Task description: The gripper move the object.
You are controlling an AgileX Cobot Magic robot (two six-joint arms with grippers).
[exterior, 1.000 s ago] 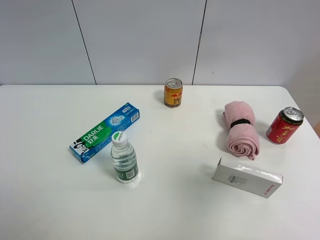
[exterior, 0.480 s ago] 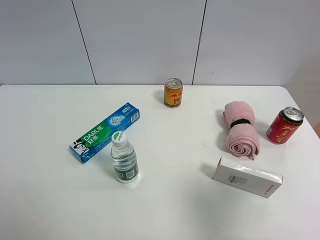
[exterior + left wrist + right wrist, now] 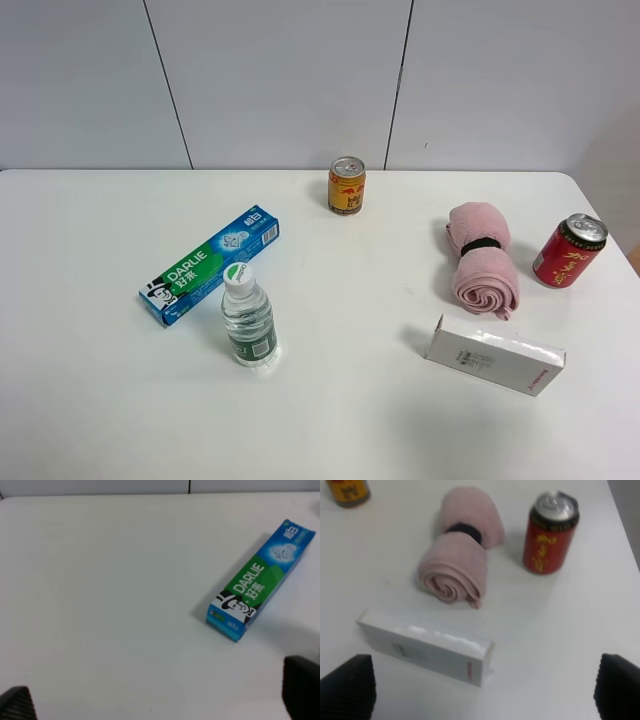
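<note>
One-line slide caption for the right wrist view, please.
Open gripper above white box, with pink towel and red can beyond.

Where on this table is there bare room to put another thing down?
Bare: the stretch left of the toothpaste box, and the middle between the water bottle and the pink towel. Crowded: the right side, where towel, red can and white box cluster.

Three cameras cover one white surface (image 3: pixel 330 400).

The high view looks down from the front toward the wall. Each wrist view sits closer: left shares the toothpaste box (image 3: pixel 259 581) (image 3: pixel 209 264); right shares the pink towel (image 3: pixel 461 565) (image 3: pixel 482 258).
</note>
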